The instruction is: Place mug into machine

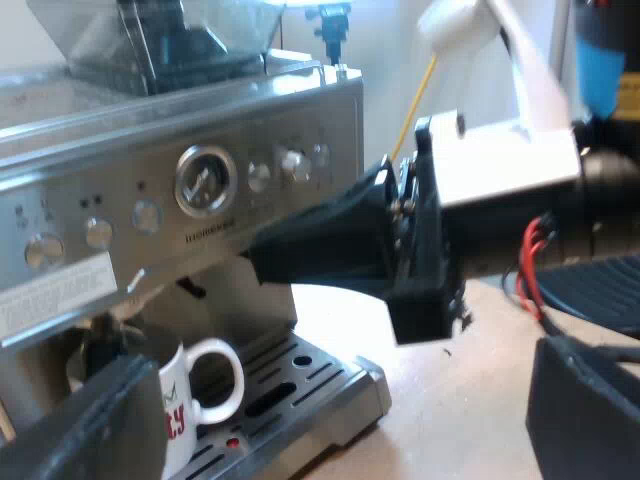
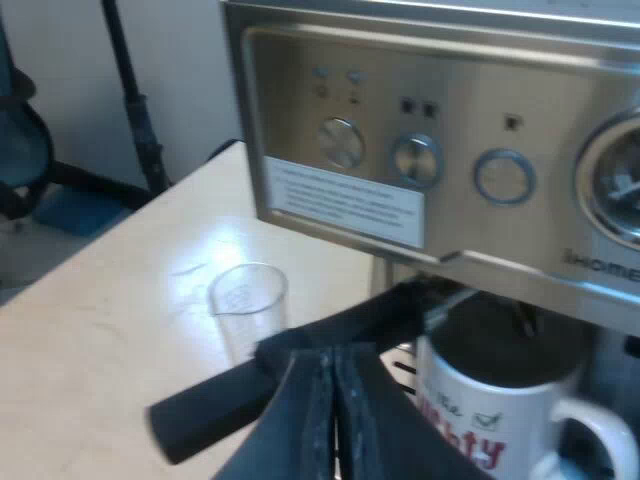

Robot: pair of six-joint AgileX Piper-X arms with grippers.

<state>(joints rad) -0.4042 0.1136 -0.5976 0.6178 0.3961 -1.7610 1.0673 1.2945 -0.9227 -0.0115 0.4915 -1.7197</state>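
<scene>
A white mug (image 1: 190, 400) with red lettering stands upright on the drip tray (image 1: 320, 385) of the espresso machine (image 1: 250, 130), under the brew head; its dark inside (image 2: 500, 345) shows from above. My left gripper (image 1: 350, 420) is open, its fingers (image 1: 100, 425) spread wide, back from the tray, with nothing between them. My right gripper (image 2: 333, 390) is shut with nothing in it, its fingers pressed together just above the mug. It reaches in at the machine's front (image 1: 262, 262). The holder's dark handle (image 2: 200, 410) juts out from the brew head behind the right fingers.
A clear measuring glass (image 2: 248, 305) stands on the pale table (image 2: 120, 330) beside the machine. A bean hopper (image 1: 160, 40) sits on the machine's top. The front panel carries a round gauge (image 1: 204, 180) and several knobs. Dark equipment lies beyond the right arm (image 1: 600, 290).
</scene>
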